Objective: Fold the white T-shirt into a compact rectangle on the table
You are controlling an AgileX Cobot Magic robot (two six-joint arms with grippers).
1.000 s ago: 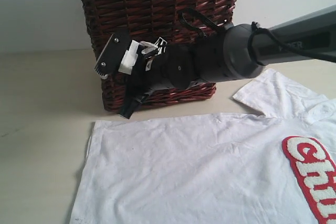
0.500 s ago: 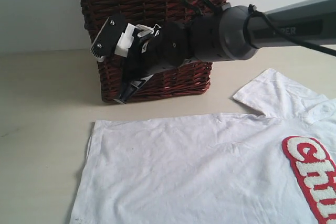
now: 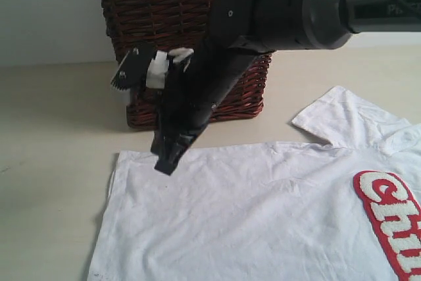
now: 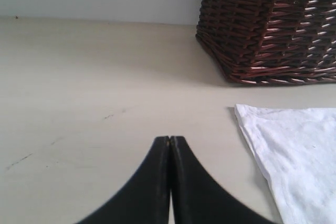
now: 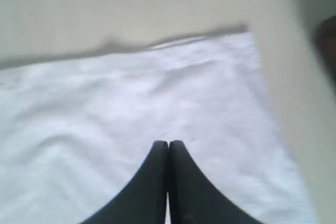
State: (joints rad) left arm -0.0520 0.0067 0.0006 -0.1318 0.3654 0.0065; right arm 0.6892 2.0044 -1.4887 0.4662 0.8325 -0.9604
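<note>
We judge this the approach before the first fold; the white T-shirt (image 3: 263, 215) lies spread flat on the table (image 3: 52, 162); our right gripper (image 3: 165, 164) hangs over its hem corner, the left gripper (image 4: 170, 141) beside that hem, both clenched and empty; next, the jaws must open and pinch the edge.

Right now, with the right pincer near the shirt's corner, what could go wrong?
1. The right pincer is shut; lowered like this, it might only push and wrinkle the white T-shirt instead of gripping it.
2. The right arm hangs close to the wicker basket and might knock it.
</note>
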